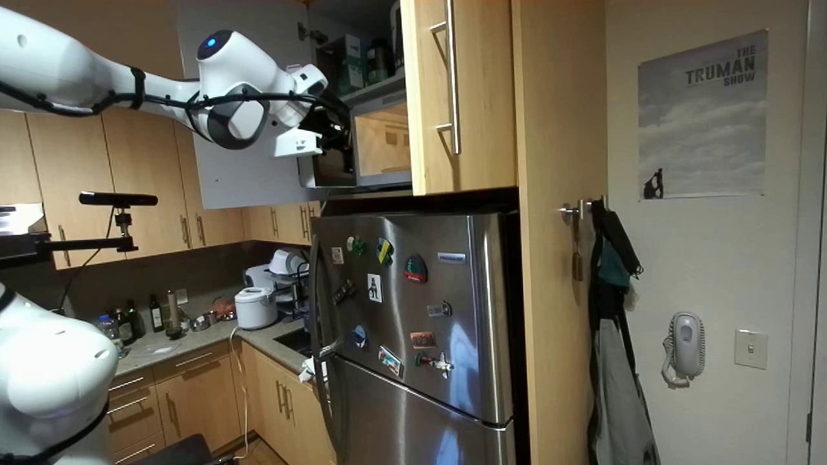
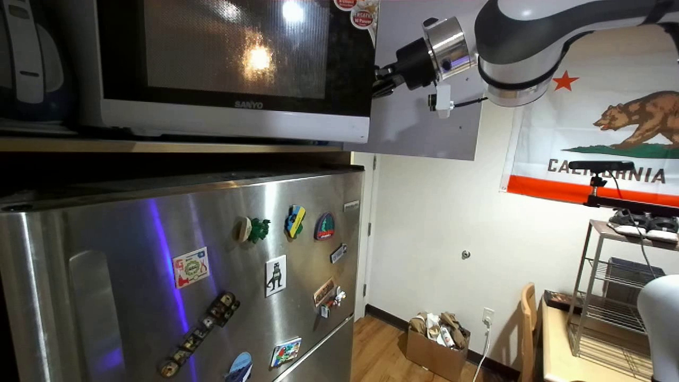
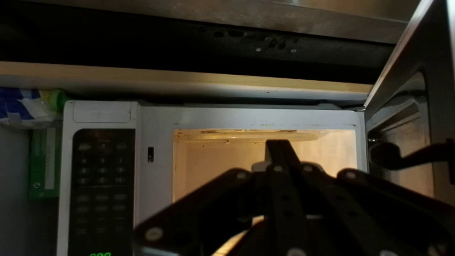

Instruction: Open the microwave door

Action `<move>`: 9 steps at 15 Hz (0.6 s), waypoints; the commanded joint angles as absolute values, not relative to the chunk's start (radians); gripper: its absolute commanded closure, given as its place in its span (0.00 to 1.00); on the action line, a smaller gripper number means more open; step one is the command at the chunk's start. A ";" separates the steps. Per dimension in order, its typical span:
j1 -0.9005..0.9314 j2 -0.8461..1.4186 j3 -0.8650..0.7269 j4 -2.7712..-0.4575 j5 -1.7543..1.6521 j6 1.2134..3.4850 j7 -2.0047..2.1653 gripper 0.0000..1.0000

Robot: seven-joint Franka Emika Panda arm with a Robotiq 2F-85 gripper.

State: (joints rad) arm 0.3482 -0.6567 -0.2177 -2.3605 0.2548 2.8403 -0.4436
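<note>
The microwave door stands open. In an exterior view its dark glass front with the SANYO name (image 2: pixel 236 58) faces the camera. In the wrist view, which is upside down, its inner side (image 3: pixel 408 78) stands at the right, swung out from the microwave (image 3: pixel 156 199). The lit cavity and dark keypad show there. The microwave also shows in an exterior view (image 1: pixel 381 178), partly hidden by a cabinet door. My gripper (image 3: pixel 279 144) is shut and empty, in front of the cavity. In both exterior views the fingers (image 1: pixel 337 137) (image 2: pixel 383 82) are at the door's inner side; I cannot tell if they touch.
A steel fridge (image 1: pixel 413 323) with magnets stands below the microwave's shelf (image 3: pixel 213 76). An open wood cabinet door (image 1: pixel 478 97) and an open pale cabinet door (image 1: pixel 245 168) flank the microwave. A green box (image 3: pixel 44 163) and a package (image 3: pixel 21 106) sit beside it.
</note>
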 commanded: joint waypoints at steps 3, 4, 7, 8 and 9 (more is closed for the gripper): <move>0.350 -0.703 -0.215 -2.386 0.227 2.819 -0.416 0.98; 0.350 -0.707 -0.215 -2.387 0.227 2.818 -0.416 0.99; 0.349 -0.722 -0.213 -2.391 0.226 2.810 -0.414 0.98; 0.349 -0.726 -0.213 -2.392 0.225 2.807 -0.414 0.99; 0.348 -0.727 -0.214 -2.393 0.224 2.801 -0.415 0.99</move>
State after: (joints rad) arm 0.3493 -0.6981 -0.2174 -2.3767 0.2546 2.8286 -0.4436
